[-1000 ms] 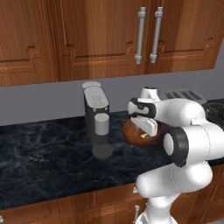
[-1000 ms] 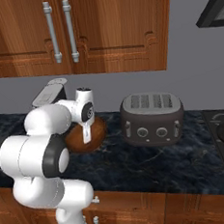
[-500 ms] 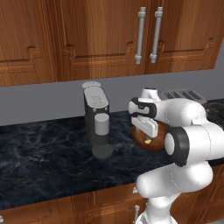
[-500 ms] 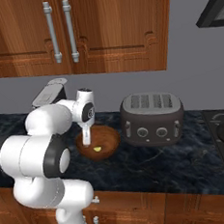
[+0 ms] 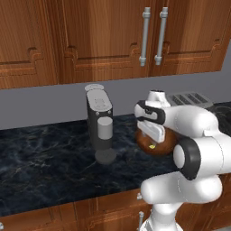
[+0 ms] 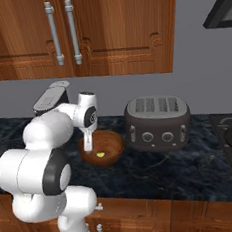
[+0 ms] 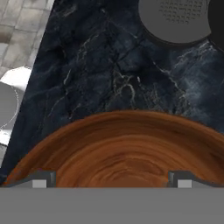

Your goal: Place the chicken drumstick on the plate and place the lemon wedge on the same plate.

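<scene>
The white arm is rising from the base, folding at a big dark-jointed elbow and reaching forward over the dark marble counter (image 5: 45, 153), its wrist bending so the hand is pointing down. Under the wooden cabinets (image 6: 109, 28), a toaster (image 6: 158, 122) is sitting at about three o'clock from the hand in the right base view, and a coffee machine (image 5: 100, 122) is standing at about nine o'clock from it in the left base view.

The gripper (image 6: 87, 140) is hanging just above the left side of the brown bowl (image 6: 105, 148), which is resting on the counter beside the toaster. In the hand view the bowl's wooden inside (image 7: 127, 153) is spreading across the lower half, with the two fingertips (image 7: 41, 178) standing far apart at the bottom corners, spread wide and gripping nothing.

The lemon wedge (image 6: 99, 153), a tiny yellow piece, is lying inside the bowl, at roughly five o'clock from the fingers in the right base view; it also shows in the left base view (image 5: 153, 146), just below the hand.
</scene>
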Robot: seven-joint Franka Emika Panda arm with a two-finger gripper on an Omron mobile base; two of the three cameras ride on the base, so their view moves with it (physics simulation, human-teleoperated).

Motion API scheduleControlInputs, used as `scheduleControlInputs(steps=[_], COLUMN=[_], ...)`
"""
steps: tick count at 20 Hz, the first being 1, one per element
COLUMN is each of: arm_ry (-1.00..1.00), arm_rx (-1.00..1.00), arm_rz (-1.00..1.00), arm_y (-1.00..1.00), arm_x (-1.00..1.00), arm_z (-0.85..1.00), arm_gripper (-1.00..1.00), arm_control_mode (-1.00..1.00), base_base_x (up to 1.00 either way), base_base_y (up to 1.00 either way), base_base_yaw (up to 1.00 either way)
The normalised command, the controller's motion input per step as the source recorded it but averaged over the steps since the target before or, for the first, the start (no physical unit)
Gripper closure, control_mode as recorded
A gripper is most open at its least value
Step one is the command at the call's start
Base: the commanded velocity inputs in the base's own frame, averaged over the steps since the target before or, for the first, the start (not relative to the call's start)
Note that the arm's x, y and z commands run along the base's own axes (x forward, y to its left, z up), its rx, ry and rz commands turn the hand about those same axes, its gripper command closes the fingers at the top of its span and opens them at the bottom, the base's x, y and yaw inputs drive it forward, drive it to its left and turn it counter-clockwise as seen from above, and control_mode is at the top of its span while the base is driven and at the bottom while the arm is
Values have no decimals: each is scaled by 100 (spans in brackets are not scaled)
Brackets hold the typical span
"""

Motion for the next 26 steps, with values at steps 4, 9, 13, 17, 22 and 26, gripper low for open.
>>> scheduleControlInputs(steps=[4,9,13,17,22,26], arm_ry=[0,2,0,0,0,0], arm_rx=[0,0,-3,-8,-13,-12], arm_rz=[-17,-27,-34,-35,-27,-18], arm_y=[0,-1,0,0,0,9], arm_x=[-70,-68,-75,-60,-17,40], arm_z=[30,42,2,0,0,1], arm_gripper=[-100,-100,-100,-100,-100,-100], arm_control_mode=[-100,-100,-100,-100,-100,-100], base_base_x=[0,0,0,0,0,0], base_base_y=[0,0,0,0,0,0], base_base_yaw=[0,0,0,0,0,0])
